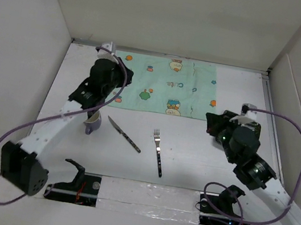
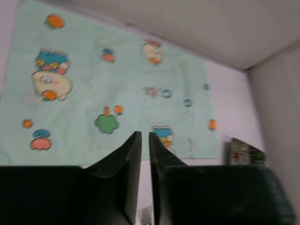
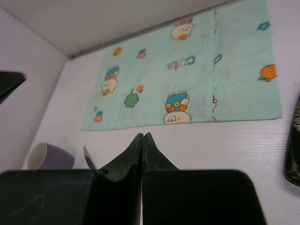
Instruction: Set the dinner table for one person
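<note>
Overhead and wrist views of the setting. The dinner table [image 1: 190, 154] spanned the whole floor of the scene beneath both arms, edged left, right and far by white upright panels [image 1: 173, 12].

A lavender cup [image 1: 92, 124] sat on the left part of the table under the left arm, just left of the knife [image 1: 124, 134]. It appeared tipped, and both its white inner wall and its lavender outer wall showed.

The left gripper [image 2: 144, 138] was all but closed, with a thin slit between its fingers and nothing gripped. It was raised beside the left part of the mint-green printed cloth [image 1: 166, 86]. The right gripper [image 3: 142, 137] was clenched with its fingers touching, holding nothing, and pointed toward the cloth's near edge from the right.

The cloth lay flat against the far side of the table. The knife lay slanted near its near-left corner, and the fork [image 1: 158, 152] lay nearer, well apart from the knife, tines toward the cloth. Bare white surface ran from the fork rightward to the right arm. A dark patterned object [image 3: 293, 150] showed only in part at the right edge of the right wrist view.
</note>
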Robot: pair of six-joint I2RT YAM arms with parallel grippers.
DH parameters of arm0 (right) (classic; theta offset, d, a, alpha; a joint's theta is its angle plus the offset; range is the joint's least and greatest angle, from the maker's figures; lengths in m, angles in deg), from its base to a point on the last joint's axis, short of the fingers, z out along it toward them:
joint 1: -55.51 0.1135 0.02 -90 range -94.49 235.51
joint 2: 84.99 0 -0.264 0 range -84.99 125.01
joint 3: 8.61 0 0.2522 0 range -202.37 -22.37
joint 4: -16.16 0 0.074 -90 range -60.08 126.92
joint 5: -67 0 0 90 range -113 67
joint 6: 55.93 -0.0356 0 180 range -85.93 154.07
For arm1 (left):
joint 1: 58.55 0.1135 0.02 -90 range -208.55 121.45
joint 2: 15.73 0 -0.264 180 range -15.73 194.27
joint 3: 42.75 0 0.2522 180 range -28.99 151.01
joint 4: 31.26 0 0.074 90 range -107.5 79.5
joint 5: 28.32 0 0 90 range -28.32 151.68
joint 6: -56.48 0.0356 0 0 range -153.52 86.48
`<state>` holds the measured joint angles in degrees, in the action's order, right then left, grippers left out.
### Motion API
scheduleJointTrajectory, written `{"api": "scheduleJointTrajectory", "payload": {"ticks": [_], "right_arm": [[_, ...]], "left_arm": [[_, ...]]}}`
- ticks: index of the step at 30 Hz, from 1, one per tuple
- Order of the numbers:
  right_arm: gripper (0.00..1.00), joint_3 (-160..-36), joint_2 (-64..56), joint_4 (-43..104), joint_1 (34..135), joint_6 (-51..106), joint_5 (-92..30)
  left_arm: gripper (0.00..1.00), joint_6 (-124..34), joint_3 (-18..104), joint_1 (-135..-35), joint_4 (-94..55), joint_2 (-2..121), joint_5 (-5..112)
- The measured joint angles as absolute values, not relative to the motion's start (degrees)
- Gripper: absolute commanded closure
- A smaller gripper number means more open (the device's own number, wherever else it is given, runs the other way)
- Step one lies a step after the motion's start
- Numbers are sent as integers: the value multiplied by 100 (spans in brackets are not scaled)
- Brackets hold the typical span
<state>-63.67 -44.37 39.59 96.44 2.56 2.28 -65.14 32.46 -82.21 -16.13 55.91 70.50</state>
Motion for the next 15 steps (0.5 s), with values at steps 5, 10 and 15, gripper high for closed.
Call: {"api": "scheduleJointTrajectory", "payload": {"ticks": [5,10,15], "right_arm": [[100,-6347,-4901,4632,8986,-83,914],[93,-5945,-4531,5028,6678,-168,562],[37,-5672,-3624,4907,4177,-94,-485]], "left_arm": [[100,-6396,2956,-8212,-1696,3844,5879],[67,-5902,2884,-8208,-1093,2605,5258],[59,-5447,2599,-8208,-715,1805,4836]]}}
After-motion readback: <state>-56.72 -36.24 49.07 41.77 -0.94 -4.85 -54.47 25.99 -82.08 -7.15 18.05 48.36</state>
